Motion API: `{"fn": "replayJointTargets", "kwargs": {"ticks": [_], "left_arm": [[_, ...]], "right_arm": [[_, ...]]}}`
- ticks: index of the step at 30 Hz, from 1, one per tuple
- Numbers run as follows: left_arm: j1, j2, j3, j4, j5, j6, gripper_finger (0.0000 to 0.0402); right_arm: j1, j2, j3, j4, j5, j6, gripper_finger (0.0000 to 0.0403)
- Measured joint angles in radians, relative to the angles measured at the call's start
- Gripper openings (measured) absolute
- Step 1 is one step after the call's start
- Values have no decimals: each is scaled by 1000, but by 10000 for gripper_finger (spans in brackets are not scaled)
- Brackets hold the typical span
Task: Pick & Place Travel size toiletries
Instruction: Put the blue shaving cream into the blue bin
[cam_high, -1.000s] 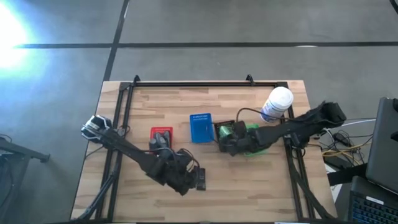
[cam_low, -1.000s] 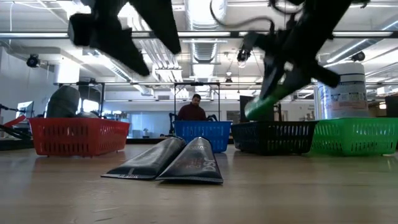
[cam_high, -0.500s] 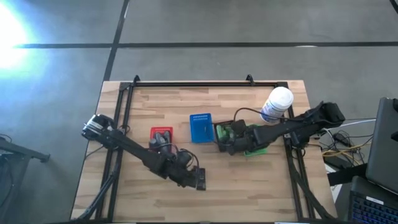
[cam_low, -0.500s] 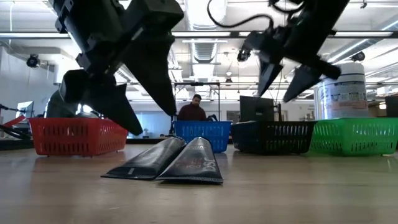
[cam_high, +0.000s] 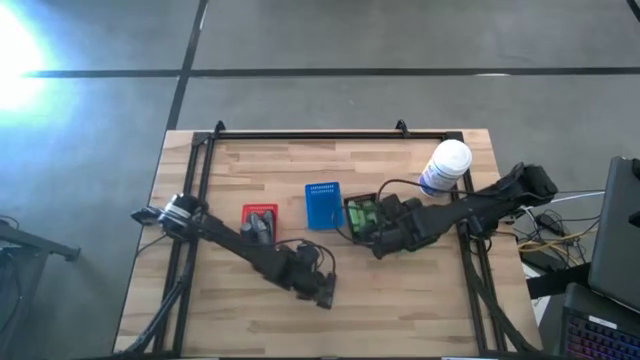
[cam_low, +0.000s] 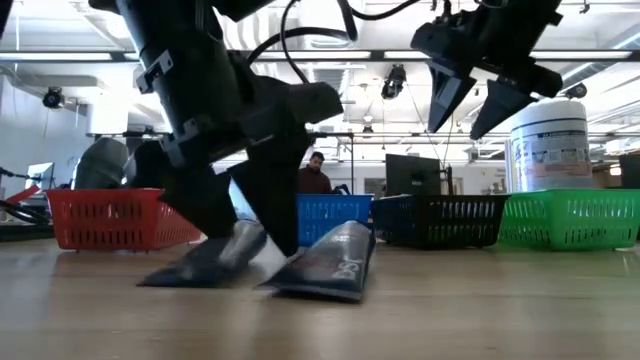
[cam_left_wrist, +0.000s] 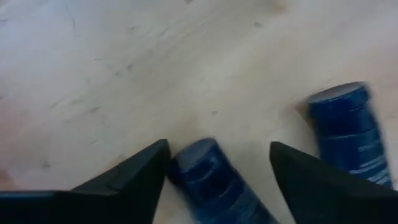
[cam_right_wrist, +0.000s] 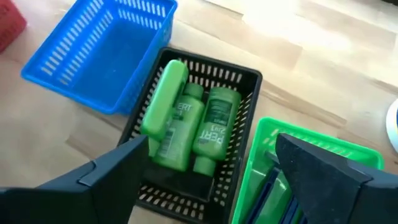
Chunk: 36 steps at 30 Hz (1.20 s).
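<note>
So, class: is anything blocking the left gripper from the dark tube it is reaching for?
Nothing visible. In the left wrist view the left gripper is open, a finger on each side of the dark tube. A second tube lies apart.

An open-plan lab: exposed ceiling ducts, concrete floor

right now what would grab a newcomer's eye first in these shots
The left gripper is down at the table's front, jaws open around one of two dark tubes. The right gripper hangs open above the black basket, which holds bright green bottles beside the blue basket.
</note>
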Motion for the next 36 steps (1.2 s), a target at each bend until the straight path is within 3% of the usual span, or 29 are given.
{"fn": "replayJointTargets", "kwargs": {"ticks": [9, 14, 21, 26, 28, 36], "left_arm": [[33, -38, 17, -59, 35, 57, 126], [94, -140, 21, -72, 33, 140, 127], [340, -249, 94, -50, -81, 304, 127], [506, -224, 87, 37, 14, 359, 127], [528, -204, 83, 35, 36, 367, 146], [554, -203, 75, 20, 62, 400, 316]], "right_arm": [[32, -54, -18, -16, -7, 4, 301], [32, -118, -23, -39, 10, 18, 278], [31, -199, -24, -59, 50, 26, 261], [29, -203, -26, -58, 46, 37, 275], [30, -197, -26, -58, 43, 41, 285], [33, -177, -31, -61, -8, 34, 323]]}}
